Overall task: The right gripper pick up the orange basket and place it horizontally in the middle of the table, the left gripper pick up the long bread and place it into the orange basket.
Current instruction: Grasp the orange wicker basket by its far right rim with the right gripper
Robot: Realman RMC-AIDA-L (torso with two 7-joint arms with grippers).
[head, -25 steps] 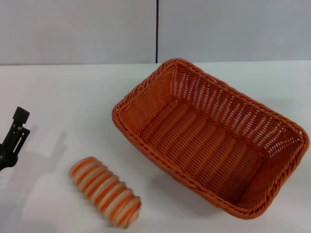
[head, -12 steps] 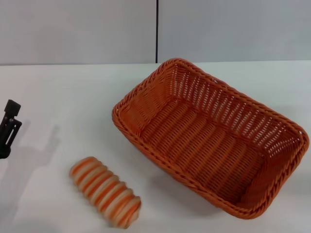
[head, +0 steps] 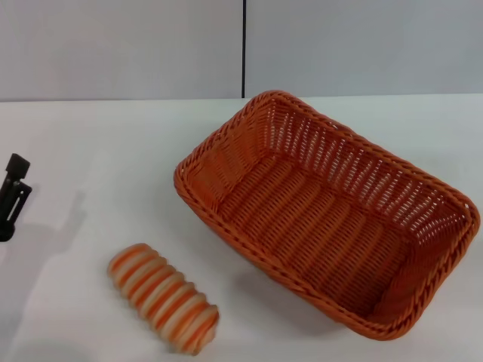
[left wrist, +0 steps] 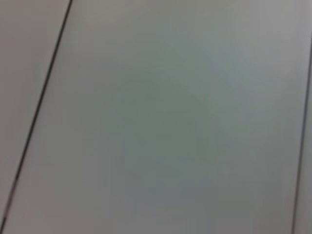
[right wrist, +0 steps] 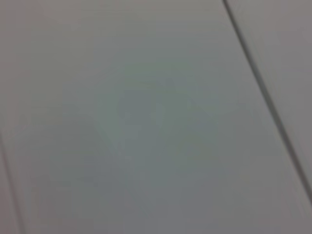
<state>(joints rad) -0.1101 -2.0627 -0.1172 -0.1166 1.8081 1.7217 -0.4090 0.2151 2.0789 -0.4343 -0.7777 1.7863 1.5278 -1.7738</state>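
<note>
The orange basket [head: 324, 215] lies empty on the white table [head: 113, 166], set at a slant from centre to right in the head view. The long bread [head: 163, 297], striped side up, rests on the table near the front left, apart from the basket. My left gripper [head: 11, 197] is a black claw at the far left edge of the head view, well left of the bread, holding nothing that I can see. My right gripper is out of view. Both wrist views show only a plain grey surface with dark seams.
A grey wall [head: 121, 45] with a dark vertical seam [head: 244, 45] runs along the table's far edge. Bare tabletop lies between the bread and the left gripper and behind the basket.
My left gripper has drawn back to the left and slightly up in the head view, away from the bread. The basket and the bread have not moved.
</note>
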